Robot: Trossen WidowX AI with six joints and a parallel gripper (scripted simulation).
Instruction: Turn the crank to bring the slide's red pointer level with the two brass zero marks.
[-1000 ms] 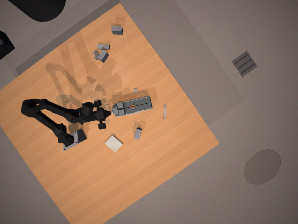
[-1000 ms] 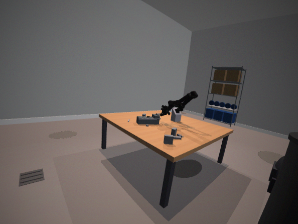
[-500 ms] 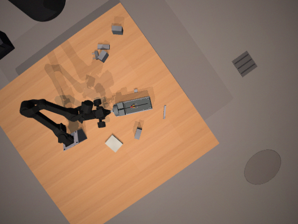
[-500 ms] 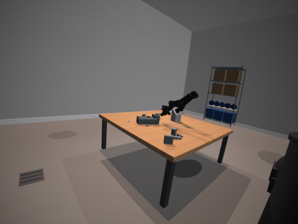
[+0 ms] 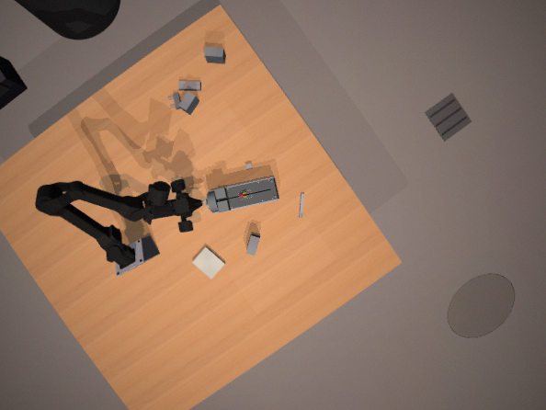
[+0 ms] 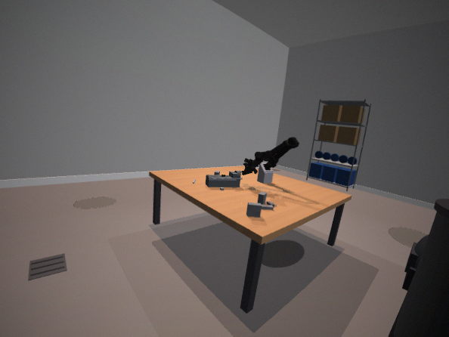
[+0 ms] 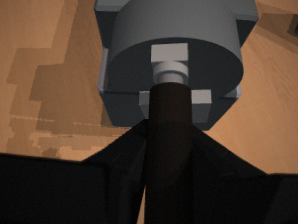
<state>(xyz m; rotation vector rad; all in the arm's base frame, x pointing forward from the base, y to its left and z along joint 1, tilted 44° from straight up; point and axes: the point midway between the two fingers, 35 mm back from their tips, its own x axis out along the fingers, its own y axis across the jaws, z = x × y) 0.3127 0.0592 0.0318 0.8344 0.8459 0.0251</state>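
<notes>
The grey machine lies in front of the arm, its round drum end facing my gripper. The gripper is shut on the dark crank handle, one finger on each side of it. A light grey crank piece and a round collar join the handle to the drum's face, near its middle in the wrist view. The red pointer shows on the machine's slotted top, close beside small yellow marks. The gap between them is too small to read. The wrist view does not show the pointer.
Several grey blocks lie at one side of the table. A small grey cube and a grey block flank the machine. A pale block and a thin strip also lie on the table.
</notes>
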